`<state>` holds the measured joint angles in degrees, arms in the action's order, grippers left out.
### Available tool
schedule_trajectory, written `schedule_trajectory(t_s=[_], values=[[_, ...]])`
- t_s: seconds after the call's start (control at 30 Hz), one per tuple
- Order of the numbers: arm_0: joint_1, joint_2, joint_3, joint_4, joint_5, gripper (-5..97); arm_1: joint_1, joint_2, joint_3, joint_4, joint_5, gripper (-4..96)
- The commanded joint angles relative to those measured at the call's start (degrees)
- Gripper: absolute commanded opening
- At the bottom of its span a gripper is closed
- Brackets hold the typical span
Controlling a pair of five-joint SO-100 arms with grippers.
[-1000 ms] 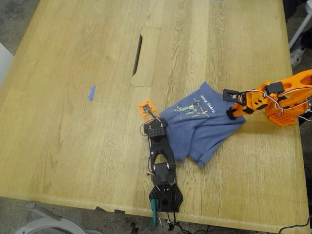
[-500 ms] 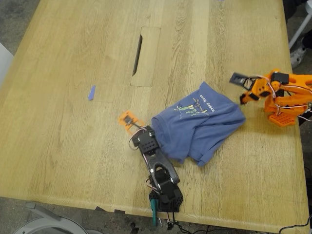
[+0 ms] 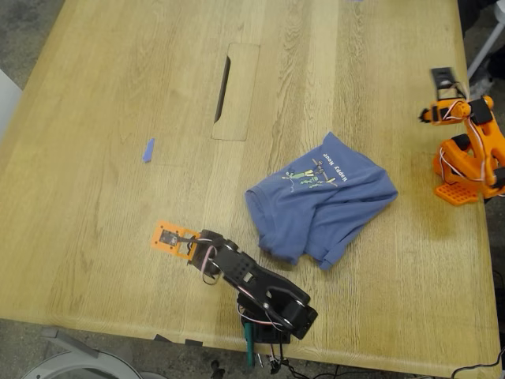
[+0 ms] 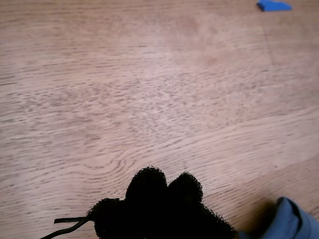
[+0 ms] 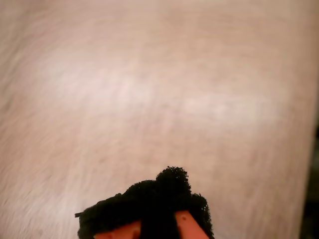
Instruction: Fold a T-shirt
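The slate-blue T-shirt (image 3: 319, 201) lies crumpled on the wooden table (image 3: 118, 95), right of centre in the exterior view, its small print and white lettering facing up. My first gripper (image 3: 167, 236), on the black arm, sits low over bare wood to the shirt's left in that view, well apart from it. Its dark foam pads (image 4: 149, 186) are pressed together with nothing between them; a bit of the T-shirt (image 4: 291, 221) shows beside them. My second gripper (image 3: 443, 77), on the orange arm, is raised at the exterior view's right edge, away from the shirt, pads (image 5: 169, 186) closed and empty.
A small blue tape scrap (image 3: 148, 150) lies on the table at the exterior view's left, also visible as the tape scrap (image 4: 273, 5). A rectangular cable hatch (image 3: 235, 91) is set into the tabletop behind the shirt. The orange arm's base (image 3: 465, 170) stands at the right edge.
My first gripper left the shirt's edge and swung across the wood toward the exterior view's left. My second gripper drew back from the shirt, up toward the right edge. The shirt stays crumpled.
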<state>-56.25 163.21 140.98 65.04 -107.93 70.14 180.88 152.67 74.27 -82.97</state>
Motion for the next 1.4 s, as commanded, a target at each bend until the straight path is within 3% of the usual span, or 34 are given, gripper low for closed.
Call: schedule_trajectory(t_s=[0.0,0.17,0.43,0.57,0.77,1.03,1.13,1.37], values=[[-4.9,9.0,-0.1,1.9,0.7,1,8.5,5.2,1.4,1.8,-0.6,0.0],[-19.5,21.7,5.4,3.0,1.2,1,21.8,14.0,7.7,0.1,-1.5,0.0],[-25.2,43.7,13.1,13.5,2.5,0,38.8,14.2,13.3,-6.9,-1.7,0.0],[-29.1,43.7,14.4,13.4,2.9,0,42.2,14.4,16.3,-6.2,-2.1,0.0],[-35.5,43.8,19.6,7.5,8.7,0,52.0,14.4,21.8,-6.6,-5.8,0.0],[-35.9,43.8,27.2,10.5,6.1,0,53.3,14.4,31.1,-17.1,-4.1,0.1],[-35.9,43.8,32.2,2.7,2.3,0,53.2,14.3,34.6,-26.7,-4.5,0.3],[-32.8,43.6,34.7,-2.8,1.7,0,47.3,14.3,34.7,-23.5,-3.5,0.2]])
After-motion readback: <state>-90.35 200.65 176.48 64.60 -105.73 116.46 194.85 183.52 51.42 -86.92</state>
